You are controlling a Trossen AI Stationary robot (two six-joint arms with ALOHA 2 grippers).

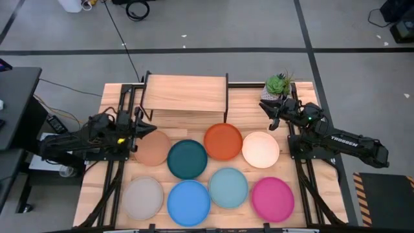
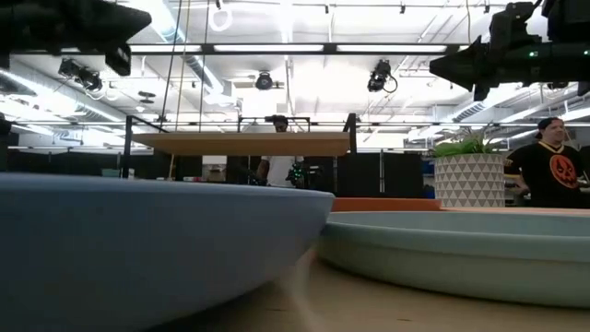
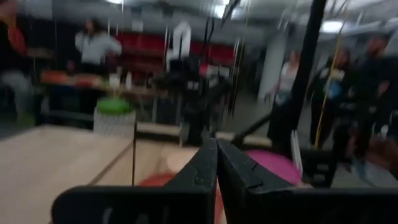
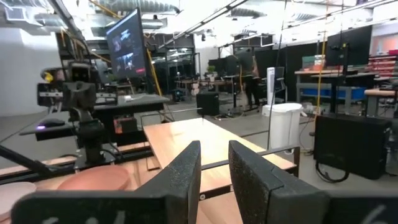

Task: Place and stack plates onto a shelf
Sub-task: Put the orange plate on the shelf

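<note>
Eight round plates lie flat on the slatted tabletop in two rows. The far row is tan [image 1: 152,147], dark teal [image 1: 187,158], orange [image 1: 223,141] and cream [image 1: 261,149]. The near row is grey [image 1: 143,197], blue [image 1: 189,202], light teal [image 1: 228,187] and magenta [image 1: 273,198]. The shelf [image 1: 184,90], a light-wood board on thin black legs, stands at the far edge with nothing on it. My left gripper [image 1: 143,127] hovers shut above the tan plate's far rim. My right gripper [image 1: 266,110] hangs slightly open beyond the cream plate, beside the shelf's right end.
A potted plant [image 1: 279,86] in a white patterned pot stands at the table's far right corner, close to my right gripper. In the low view the blue plate [image 2: 138,240] and light teal plate [image 2: 461,249] fill the foreground. People stand in the room behind [image 2: 553,166].
</note>
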